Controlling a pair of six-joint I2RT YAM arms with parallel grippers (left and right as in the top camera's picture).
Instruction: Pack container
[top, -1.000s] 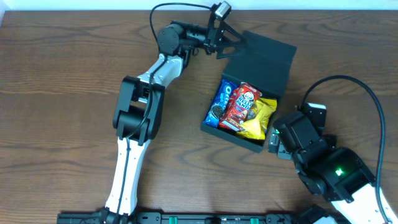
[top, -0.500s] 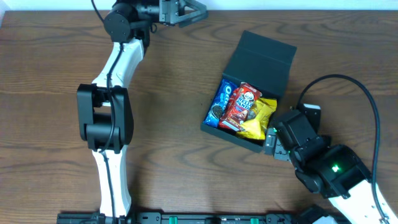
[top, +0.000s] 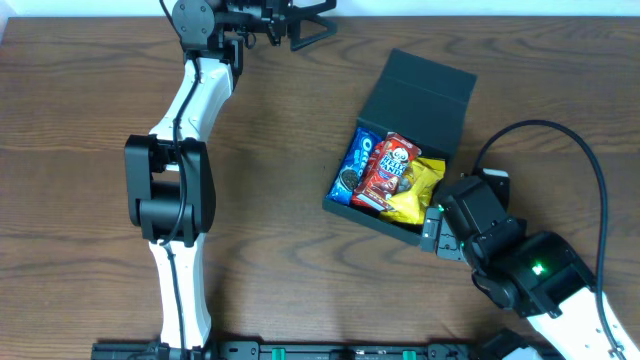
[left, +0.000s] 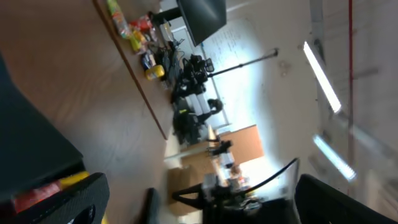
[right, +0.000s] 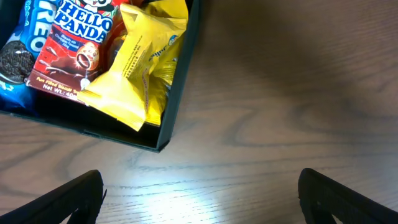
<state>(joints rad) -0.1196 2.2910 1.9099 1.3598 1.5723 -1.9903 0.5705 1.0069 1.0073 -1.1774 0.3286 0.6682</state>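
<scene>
Overhead, the left gripper (top: 320, 18) lies against the top edge, which clips its upper finger. The right gripper (top: 432, 230) is mostly hidden beneath its own wrist. The left wrist view is blurred: the clutter (left: 140, 37) at the far edge of the table (left: 87, 93) cannot be identified, and a dark corner of the container (left: 31, 143) shows at the left border, with glimpses of the red and yellow packets. The right wrist view cuts off the blue packet (right: 15, 56) at the left and the red packet (right: 68, 43) at the top. The yellow packet (right: 140, 68) covers the red one's right edge.
</scene>
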